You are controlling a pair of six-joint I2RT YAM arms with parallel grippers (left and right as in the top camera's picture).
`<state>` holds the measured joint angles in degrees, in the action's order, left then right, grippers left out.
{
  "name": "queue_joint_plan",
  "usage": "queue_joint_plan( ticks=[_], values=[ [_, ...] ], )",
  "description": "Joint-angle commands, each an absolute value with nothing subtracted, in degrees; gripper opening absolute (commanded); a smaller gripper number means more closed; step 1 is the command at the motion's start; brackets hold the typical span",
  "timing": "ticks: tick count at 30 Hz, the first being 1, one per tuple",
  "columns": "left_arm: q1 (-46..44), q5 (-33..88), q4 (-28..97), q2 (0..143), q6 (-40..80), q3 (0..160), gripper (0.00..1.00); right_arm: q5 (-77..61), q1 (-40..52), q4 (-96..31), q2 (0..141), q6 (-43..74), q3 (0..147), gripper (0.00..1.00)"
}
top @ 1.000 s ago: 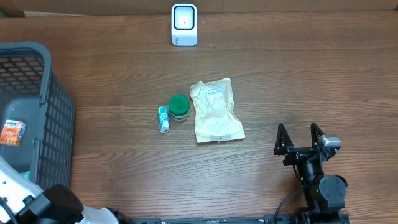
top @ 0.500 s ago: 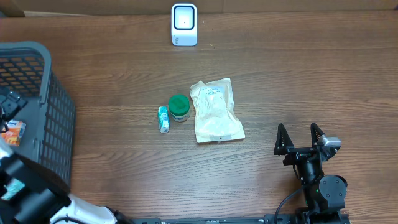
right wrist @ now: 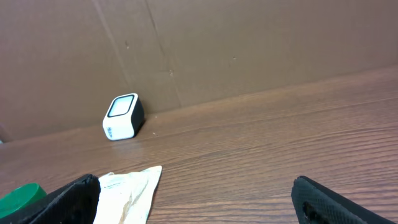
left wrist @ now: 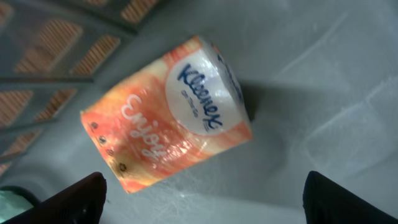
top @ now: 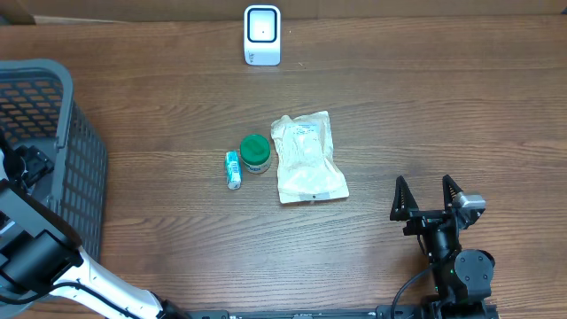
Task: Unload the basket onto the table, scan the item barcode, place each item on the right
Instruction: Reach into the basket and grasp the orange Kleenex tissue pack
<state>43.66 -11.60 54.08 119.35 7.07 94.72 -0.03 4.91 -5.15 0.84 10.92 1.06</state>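
Brown wood-grain counter [top: 425, 106] carries a white scanner [top: 262, 35] at its far edge. Near the middle lie a pale pouch [top: 306, 159], a green-lidded jar [top: 255, 152] and a small tube [top: 233, 169], the jar just beside each of the other two. A dark mesh basket [top: 84, 168] stands at the left edge. The left tool [left wrist: 202, 190] is down inside the basket, released and spread wide, over an orange tissue pack [left wrist: 165, 115]. The pack lies on the basket floor, skewed across the wrist view, and neither finger touches it. The right tool [top: 430, 202] sits at the near right, also released and empty, well apart from the items. The tissue pack appears to be the item to scan. Expect it to be light, soft and compressible, with a glossy film wrap that may slip under a weak pinch. Grip across the narrow width at mid-length, squeezing enough to dent the contents. No barcode shows on the upper face; it is probably on a hidden side, so allow for turning the pack toward the scanner.
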Motion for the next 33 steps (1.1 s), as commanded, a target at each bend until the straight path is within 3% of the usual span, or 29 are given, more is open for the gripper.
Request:
queue_joint_plan(
  ticks=[1,7,13,18,26,30,33],
  values=[
    [44.3,-14.0,52.5,119.9,7.3,94.5,0.87,-0.3,4.8,-4.8,0.2,11.1,0.5,1.00],
    [44.3,-17.1,50.6,121.3,7.3,94.5,0.87,-0.3,4.8,-4.8,0.2,11.1,0.4,1.00],
    [44.3,-18.6,50.2,123.0,7.3,94.5,0.77,-0.3,4.8,-4.8,0.2,11.1,0.5,1.00],
    [44.3,-18.5,49.2,123.7,7.3,94.5,0.76,-0.3,4.8,-4.8,0.2,11.1,0.5,1.00],
    [44.2,-14.8,49.2,124.0,7.3,94.5,0.47,-0.3,4.8,-4.8,0.2,11.1,0.4,1.00],
    [43.9,-10.8,49.9,124.0,7.3,94.5,0.07,-0.3,4.8,-4.8,0.2,11.1,0.5,1.00],
    [43.7,-10.7,51.4,124.0,7.3,94.5,0.04,-0.3,4.8,-4.8,0.2,11.1,0.5,1.00]
  ],
)
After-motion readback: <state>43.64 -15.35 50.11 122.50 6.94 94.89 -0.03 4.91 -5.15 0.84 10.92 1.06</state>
